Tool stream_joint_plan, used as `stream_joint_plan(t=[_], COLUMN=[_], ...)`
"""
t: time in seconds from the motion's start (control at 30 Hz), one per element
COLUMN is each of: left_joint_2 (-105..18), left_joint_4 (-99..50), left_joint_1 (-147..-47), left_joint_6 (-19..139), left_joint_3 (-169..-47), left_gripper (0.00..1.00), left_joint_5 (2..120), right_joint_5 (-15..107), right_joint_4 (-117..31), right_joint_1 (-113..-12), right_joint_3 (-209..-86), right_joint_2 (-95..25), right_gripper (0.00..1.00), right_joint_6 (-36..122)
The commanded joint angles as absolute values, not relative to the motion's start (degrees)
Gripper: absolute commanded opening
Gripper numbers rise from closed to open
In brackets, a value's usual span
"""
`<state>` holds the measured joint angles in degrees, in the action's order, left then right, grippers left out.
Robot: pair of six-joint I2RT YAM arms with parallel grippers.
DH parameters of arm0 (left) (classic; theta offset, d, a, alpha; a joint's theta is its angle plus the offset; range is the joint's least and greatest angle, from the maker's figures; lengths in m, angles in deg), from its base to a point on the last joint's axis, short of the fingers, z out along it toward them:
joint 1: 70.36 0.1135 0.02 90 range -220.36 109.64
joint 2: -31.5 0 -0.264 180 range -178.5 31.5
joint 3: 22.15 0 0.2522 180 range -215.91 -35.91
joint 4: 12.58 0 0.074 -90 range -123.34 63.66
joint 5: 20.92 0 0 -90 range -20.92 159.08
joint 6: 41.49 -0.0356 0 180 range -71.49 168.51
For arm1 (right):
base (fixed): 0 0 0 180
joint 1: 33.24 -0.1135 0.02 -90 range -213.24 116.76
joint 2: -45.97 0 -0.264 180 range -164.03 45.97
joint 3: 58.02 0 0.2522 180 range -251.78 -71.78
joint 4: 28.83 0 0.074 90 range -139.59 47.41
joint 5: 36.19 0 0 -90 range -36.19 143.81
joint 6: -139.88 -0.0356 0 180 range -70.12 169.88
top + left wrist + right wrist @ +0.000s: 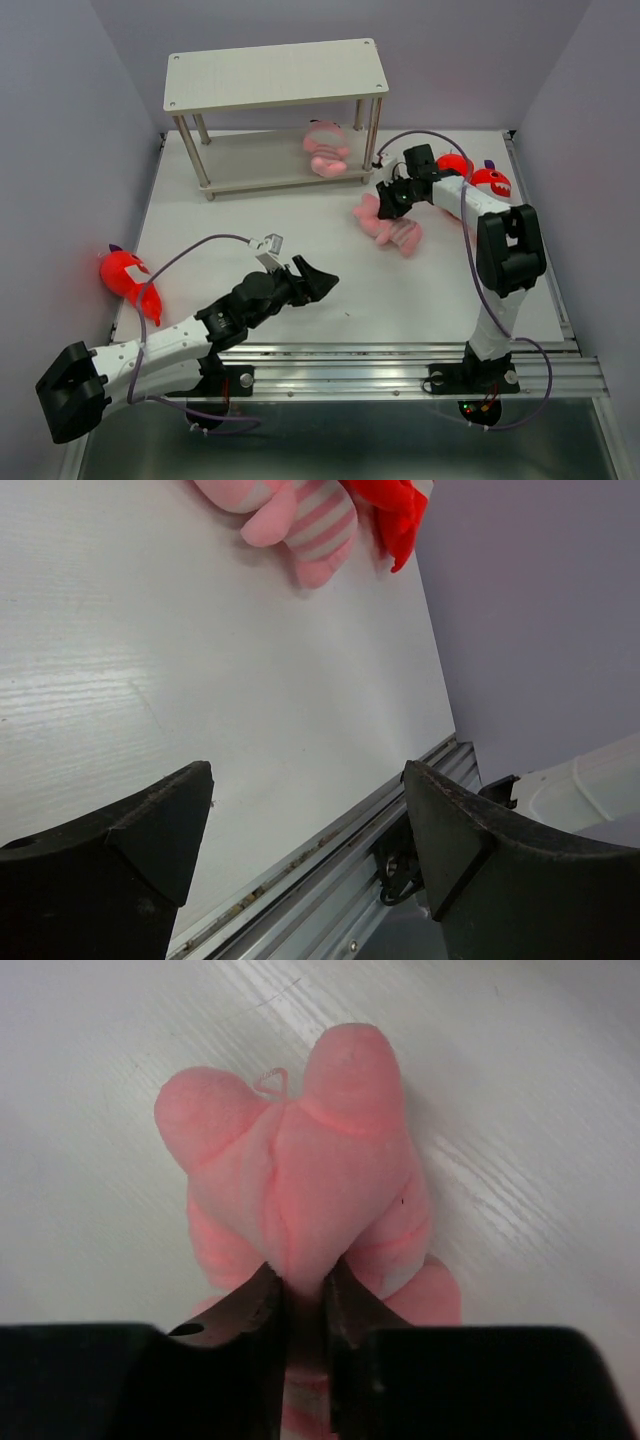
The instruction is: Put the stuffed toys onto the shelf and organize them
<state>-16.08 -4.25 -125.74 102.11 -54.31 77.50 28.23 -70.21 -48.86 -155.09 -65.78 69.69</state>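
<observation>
The right gripper (300, 1295) is pinching only a thin fold of plush on the pink striped pig (310, 1180), which is lying on the desk (300, 230) toward the far right corner, just in front of the shelf (275, 75). With so little fabric between the nearly closed jaws, the toy is at risk of slipping free on the lift. It could also end up hanging low and catching the shelf's right front leg. The second pig (326, 150) is sitting at the right end of the lower board, so a clumsy entry could knock it off. Two red sharks (490, 182) are crowding the right arm near the right edge, and a swing could shove them. The third shark (130, 280) is lying at the left edge. The left gripper (315, 280) is hanging spread wide and empty near the desk's middle.
</observation>
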Motion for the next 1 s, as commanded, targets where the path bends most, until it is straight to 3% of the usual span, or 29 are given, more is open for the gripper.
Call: stream_joint_plan(t=[0.0,0.1,0.4,0.67,0.97], left_joint_2=[-16.9,-18.2,-27.4,-40.8,-46.5], left_joint_4=[2.2,6.3,24.7,32.7,31.1], left_joint_1=[-125.5,-125.6,-125.6,-126.9,-128.5], left_joint_6=[102.0,100.3,97.7,96.7,96.1], left_joint_3=[-53.4,-53.6,-58.0,-72.2,-80.8], left_gripper=[0.87,0.88,0.88,0.88,0.88], left_joint_5=[75.3,72.9,63.9,58.9,59.8], right_joint_5=[25.1,18.7,-4.8,1.1,5.5], right_joint_4=[-69.8,-71.0,-65.6,-34.9,-22.3], right_joint_1=[-48.9,-47.4,-42.0,-40.9,-40.9], right_joint_3=[-151.9,-149.9,-149.7,-137.0,-127.7], right_joint_2=[-61.2,-56.1,-40.6,-28.2,-23.1], right_gripper=[0.12,0.01,0.01,0.01,0.01], right_joint_6=[69.7,68.0,43.9,4.1,-14.1])
